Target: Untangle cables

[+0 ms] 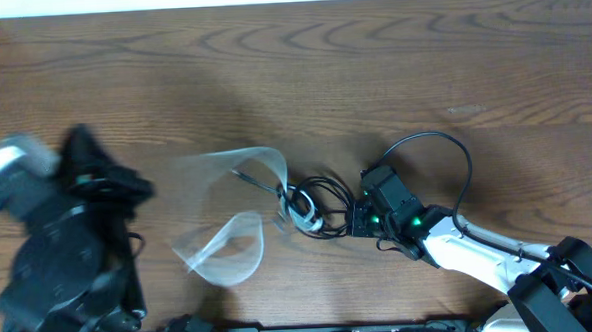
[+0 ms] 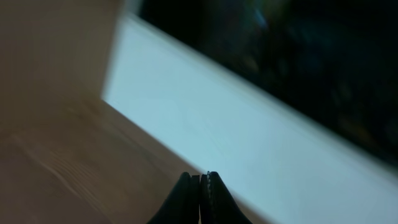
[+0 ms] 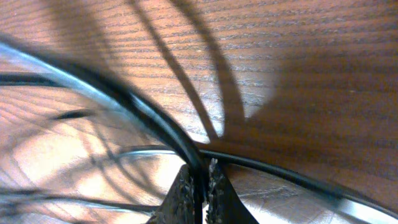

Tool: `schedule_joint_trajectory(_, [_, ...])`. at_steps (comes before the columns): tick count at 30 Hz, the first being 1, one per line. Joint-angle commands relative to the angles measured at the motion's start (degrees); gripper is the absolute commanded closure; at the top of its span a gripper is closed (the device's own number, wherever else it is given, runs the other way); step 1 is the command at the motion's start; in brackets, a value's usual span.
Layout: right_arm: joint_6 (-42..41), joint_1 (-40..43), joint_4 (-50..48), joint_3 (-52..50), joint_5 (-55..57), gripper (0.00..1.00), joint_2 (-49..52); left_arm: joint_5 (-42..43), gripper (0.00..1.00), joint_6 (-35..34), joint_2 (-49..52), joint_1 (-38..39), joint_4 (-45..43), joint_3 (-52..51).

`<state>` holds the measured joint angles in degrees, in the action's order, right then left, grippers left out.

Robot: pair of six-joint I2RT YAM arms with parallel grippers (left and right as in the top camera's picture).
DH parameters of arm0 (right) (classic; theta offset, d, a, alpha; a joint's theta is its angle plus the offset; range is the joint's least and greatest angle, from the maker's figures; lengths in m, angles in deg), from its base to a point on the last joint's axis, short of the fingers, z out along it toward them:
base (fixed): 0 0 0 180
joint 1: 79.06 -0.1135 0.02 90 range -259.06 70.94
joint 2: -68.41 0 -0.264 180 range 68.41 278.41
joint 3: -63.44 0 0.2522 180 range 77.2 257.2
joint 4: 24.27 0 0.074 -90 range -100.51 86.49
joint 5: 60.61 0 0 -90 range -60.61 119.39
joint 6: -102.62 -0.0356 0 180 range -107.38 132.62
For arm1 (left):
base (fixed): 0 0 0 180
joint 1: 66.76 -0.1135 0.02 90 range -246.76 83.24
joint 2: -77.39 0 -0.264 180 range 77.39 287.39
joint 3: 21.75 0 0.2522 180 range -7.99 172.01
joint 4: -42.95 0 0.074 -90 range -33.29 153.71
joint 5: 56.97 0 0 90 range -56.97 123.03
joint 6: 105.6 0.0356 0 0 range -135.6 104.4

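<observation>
Right gripper (image 3: pixel 199 179) is pinched tight on a black cable (image 3: pixel 158 121), the strand running up between its fingertips in the wrist view; from overhead it sits just right of the knot (image 1: pixel 304 210), which lies mid-tabletop (image 1: pixel 392 62), a little toward the near edge. The left gripper (image 2: pixel 200 185) has its fingertips pressed together with nothing visible between them; it is aimed at a pale band beyond the wood, well apart from the tangle. A white cable (image 1: pixel 230 251) fans out left of the knot in pale loops, too blurred to trace, so I cannot tell which end goes where.

On handling, these look light and limp; they will hold no shape and will drag whatever they are looped through. The jackets look thin and smooth, so a hard pull probably slides through the pads, and a yank likely cinches the knot rather than opening it. The best hold is on a single strand close to the crossing, one colour per gripper, on opposite sides of the knot. Grab clear of neighbouring loops, or two strands get pinched together; then draw apart low and gently.
</observation>
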<state>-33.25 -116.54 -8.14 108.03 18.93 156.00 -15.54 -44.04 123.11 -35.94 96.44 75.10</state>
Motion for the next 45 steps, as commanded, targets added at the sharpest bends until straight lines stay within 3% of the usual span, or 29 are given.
schedule_joint_trajectory(1, [0.02, -0.13, 2.54, -3.19, 4.83, 0.99, 2.84, -17.92, 0.93, 1.05, -0.92, -0.28, -2.82, 1.42])
schedule_joint_trajectory(5, [-0.39, -0.13, 2.58, -3.21, 5.03, 0.99, 2.84, -17.84, 0.93, 7.08, -0.83, -0.28, -6.49, 1.42])
schedule_joint_trajectory(11, [-0.39, -0.13, 2.56, -3.21, 5.18, 0.99, 2.84, -14.1, 0.93, 8.48, -0.48, -0.28, -1.22, 1.42])
schedule_joint_trajectory(13, [-0.39, -0.13, 2.54, -3.21, 5.18, 0.99, 2.86, -9.7, 0.92, 8.22, -0.5, -0.28, 2.43, 1.42])
schedule_joint_trajectory(15, [-0.09, -0.11, 2.27, -3.15, 4.02, 0.96, 2.82, 0.09, 0.93, 7.13, -0.39, -0.28, 8.57, 1.42])
schedule_joint_trajectory(21, [8.31, 0.98, 1.95, 1.09, -11.54, 0.74, -0.24, 14.64, 0.92, 0.02, 1.4, -0.28, 22.01, 1.36])
schedule_joint_trajectory(23, [8.74, 1.01, 3.28, 3.41, -15.23, 0.71, -2.25, 16.44, 0.83, -2.32, 2.64, -0.28, 25.73, 1.2])
schedule_joint_trajectory(26, [11.06, 1.01, 6.23, 6.71, -17.44, 0.69, -5.55, 19.58, 0.59, -3.39, 5.29, -0.28, 29.68, 0.5])
schedule_joint_trajectory(29, [14.84, 1.01, 8.68, 9.16, -17.7, 0.62, -8.9, 23.3, 0.48, -3.34, 8.83, -0.28, 32.41, -0.37])
schedule_joint_trajectory(31, [17.09, 0.92, 8.98, 9.62, -18.91, 0.51, -11.02, 25.79, 0.41, -3.08, 13.09, -0.28, 34.77, -0.46])
schedule_joint_trajectory(33, [18.18, 0.55, 9.03, 9.6, -19.06, 0.46, -11.21, 27.76, 0.4, -2.03, 16.17, -0.28, 35.34, -0.46])
schedule_joint_trajectory(35, [20.24, 0.09, 9.51, 9.55, -17.92, 0.36, -10.93, 30.58, 0.38, -0.72, 19.15, -0.31, 35.23, -0.46])
schedule_joint_trajectory(36, [20.24, -0.09, 10.38, 9.55, -15.8, 0.13, -10.8, 32.24, 0.37, -0.26, 20.74, -0.31, 35.23, -0.46])
schedule_joint_trajectory(37, [20.24, -0.13, 11.26, 9.55, -14.01, 0.01, -10.69, 33.64, 0.36, 0.35, 21.99, -0.28, 35.23, -0.46])
schedule_joint_trajectory(41, [20.24, -0.13, 14.47, 9.55, -10.49, 0.01, -10.58, 40.0, 0.36, 1.86, 26.53, -0.28, 35.36, -0.46])
schedule_joint_trajectory(45, [20.22, -0.13, 15.43, 9.55, -10.49, 0.01, -10.58, 40.87, 0.35, 1.84, 29.75, -0.28, 36.35, -0.48])
